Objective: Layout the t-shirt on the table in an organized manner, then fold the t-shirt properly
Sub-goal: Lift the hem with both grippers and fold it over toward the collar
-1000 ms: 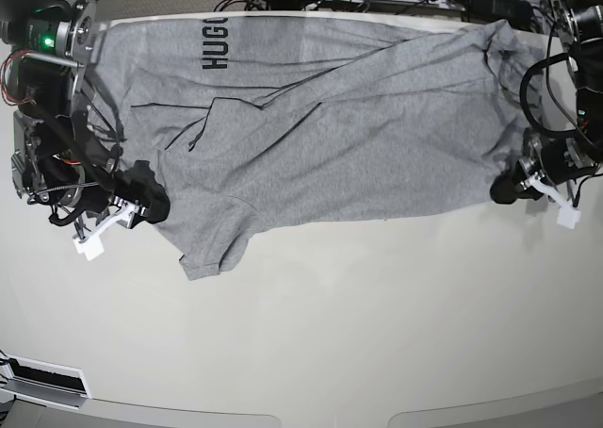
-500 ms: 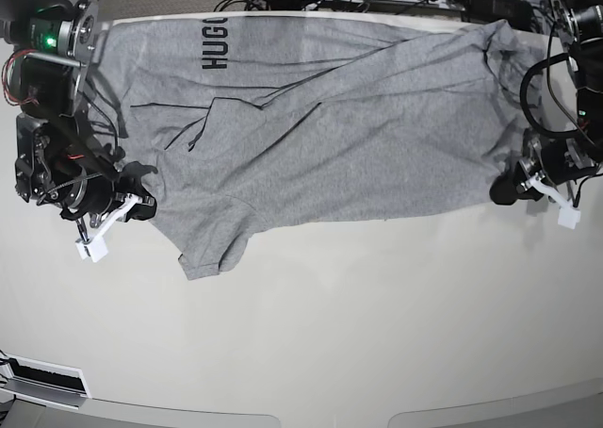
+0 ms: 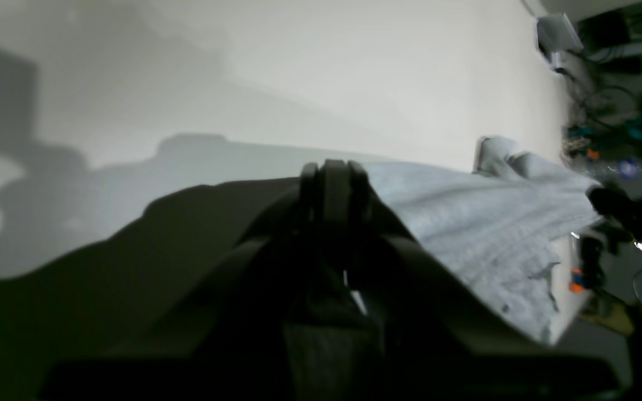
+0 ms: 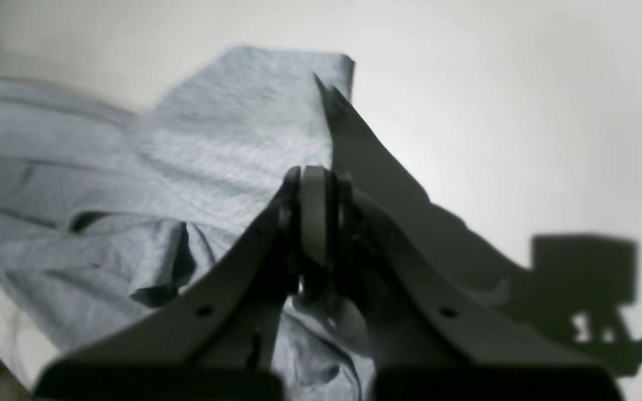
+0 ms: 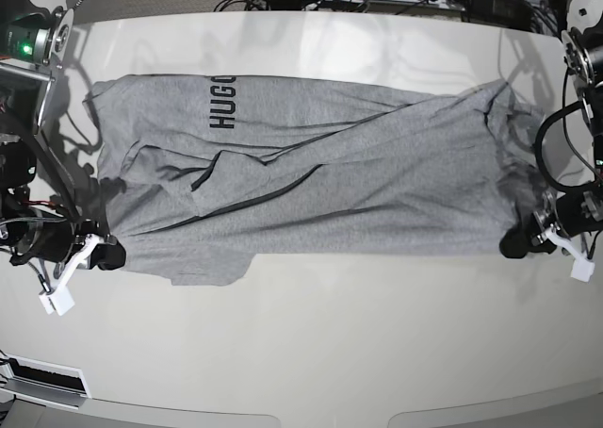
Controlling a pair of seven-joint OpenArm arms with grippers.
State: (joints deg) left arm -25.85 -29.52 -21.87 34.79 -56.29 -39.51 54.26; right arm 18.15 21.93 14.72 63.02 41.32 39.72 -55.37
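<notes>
Lying creased and partly lifted across the table (image 5: 311, 353), from 9 to 3 o'clock: grey t-shirt (image 5: 320, 178). Pinching its corners, both closed: right gripper (image 5: 105, 255) and, seemingly, left gripper (image 5: 516, 243), dark and blurry up close.

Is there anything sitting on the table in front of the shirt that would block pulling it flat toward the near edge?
Nothing visible does. The table in front of the shirt is bare to its near edge. The right gripper and left gripper pinch its two near corners.
</notes>
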